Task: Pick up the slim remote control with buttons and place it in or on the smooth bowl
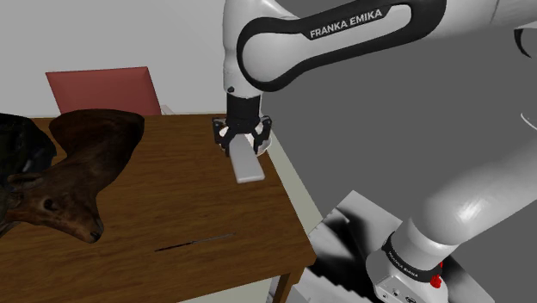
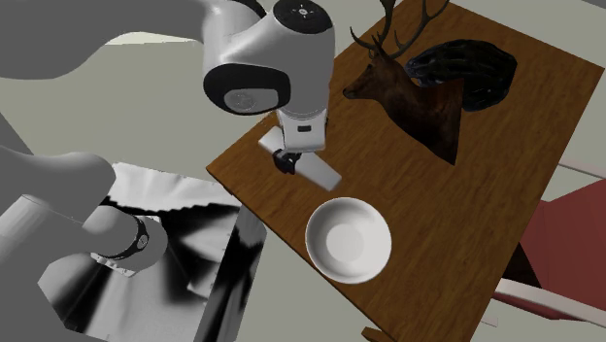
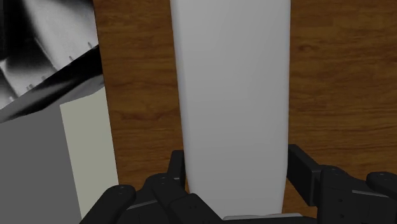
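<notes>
**Shoulder view.** The remote (image 1: 246, 165), drawn as a plain pale grey slab, is being gripped partway along by the pincer (image 1: 243, 142). The pincer is being pointed downward from the white arm (image 1: 344, 39). The slab is being held over the wooden tabletop (image 1: 189, 207), close to the edge nearest the stand (image 1: 344, 228). Whether it is being rested on the wood or held just clear of it cannot be told. A brown deer head (image 1: 69, 185) is being displayed on the tabletop at this view's left, well apart from the remote. A red chair (image 1: 103, 90) is being shown behind the tabletop.

**Second exterior view.** The remote (image 2: 325, 175) is being shown jutting from under the pincer (image 2: 291, 160) toward the bowl (image 2: 316, 225). The bowl is white, upright, near the remote but apart from it, and close to the tabletop's (image 2: 486, 185) edge. The antlered deer head (image 2: 413, 97) is being shown farther along, touching a black rounded object (image 2: 466, 66).

**Wrist view.** The remote (image 3: 232, 95) is being clamped between the two black fingers (image 3: 177, 178), one being pressed against each long side. The slab is being shown running straight away from the pincer (image 3: 235, 175) over the wood.
</notes>
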